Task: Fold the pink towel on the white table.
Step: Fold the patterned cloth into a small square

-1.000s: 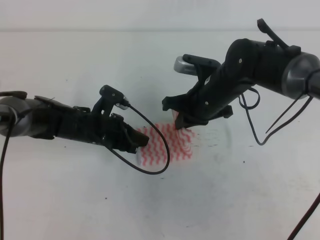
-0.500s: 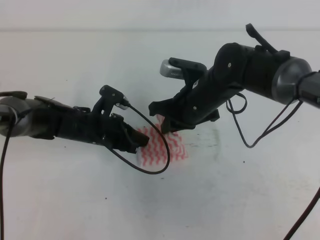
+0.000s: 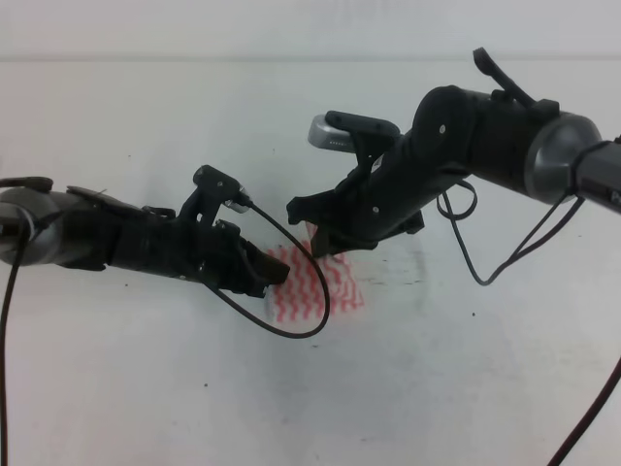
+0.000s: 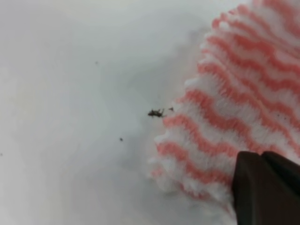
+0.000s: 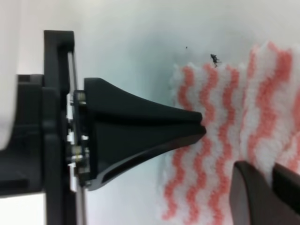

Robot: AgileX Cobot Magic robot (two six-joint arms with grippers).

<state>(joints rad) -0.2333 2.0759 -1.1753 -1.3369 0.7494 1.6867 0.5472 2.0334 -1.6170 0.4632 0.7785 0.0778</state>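
Note:
The pink towel [image 3: 320, 289] lies partly doubled over on the white table [image 3: 437, 379], between the two arms. My left gripper [image 3: 266, 278] is low at the towel's left edge, shut on it; in the left wrist view its dark fingers [image 4: 267, 187] pinch the wavy striped cloth [image 4: 243, 89]. My right gripper [image 3: 318, 245] hovers over the towel's upper part, shut on a raised fold. In the right wrist view its fingers [image 5: 267, 192] clamp the towel [image 5: 211, 154], and the left gripper [image 5: 194, 125] points in from the left, its tip on the cloth edge.
A black cable [image 3: 306, 311] loops from the left arm down in front of the towel. More cables [image 3: 485, 262] hang under the right arm. Small dark specks [image 4: 154, 113] dot the table beside the towel.
My right gripper has carried the towel's right edge leftward over the cloth, so the towel looks narrower. The left gripper has stayed put. Almost nothing has moved in the last half second.

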